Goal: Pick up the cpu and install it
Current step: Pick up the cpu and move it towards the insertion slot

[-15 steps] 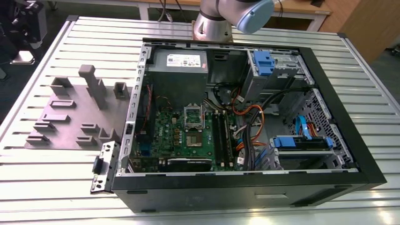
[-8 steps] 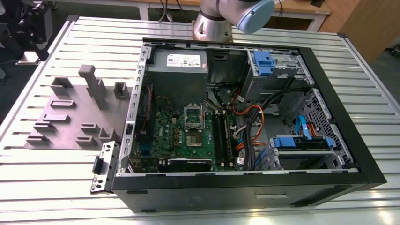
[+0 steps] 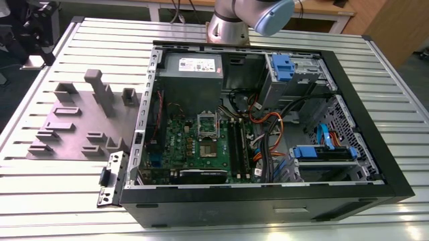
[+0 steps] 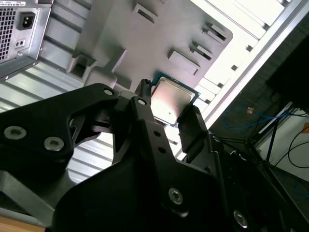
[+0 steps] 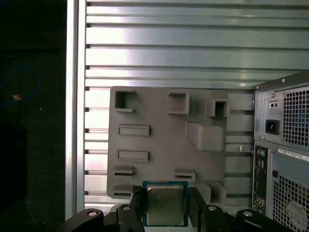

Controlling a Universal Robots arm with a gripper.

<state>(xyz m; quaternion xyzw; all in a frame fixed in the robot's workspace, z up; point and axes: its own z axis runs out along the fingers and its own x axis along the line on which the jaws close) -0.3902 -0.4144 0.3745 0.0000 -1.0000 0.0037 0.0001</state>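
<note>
In both wrist views the cpu point(image 4: 172, 100) point(image 5: 165, 205), a thin square chip with a dull silver top and green edge, is clamped between black fingers point(image 4: 192, 126) point(image 5: 195, 202). My gripper point(image 4: 169, 110) point(image 5: 165, 208) is shut on it by two opposite edges. The chip hangs in the air, well above the grey fixture plate point(image 5: 159, 137) point(image 4: 120, 34). In the exterior view the silver socket frame point(image 3: 208, 124) lies on the green motherboard point(image 3: 180, 136) inside the open computer case point(image 3: 348, 150).
The grey plate point(image 3: 67, 128) with raised blocks and pockets lies on the slatted metal table point(image 3: 60, 196), at the exterior view's left of the case. Cables point(image 3: 268, 135), blue drive brackets point(image 3: 322, 150) and a power supply point(image 3: 192, 70) crowd the case. The arm's base point(image 3: 228, 27) stands behind it.
</note>
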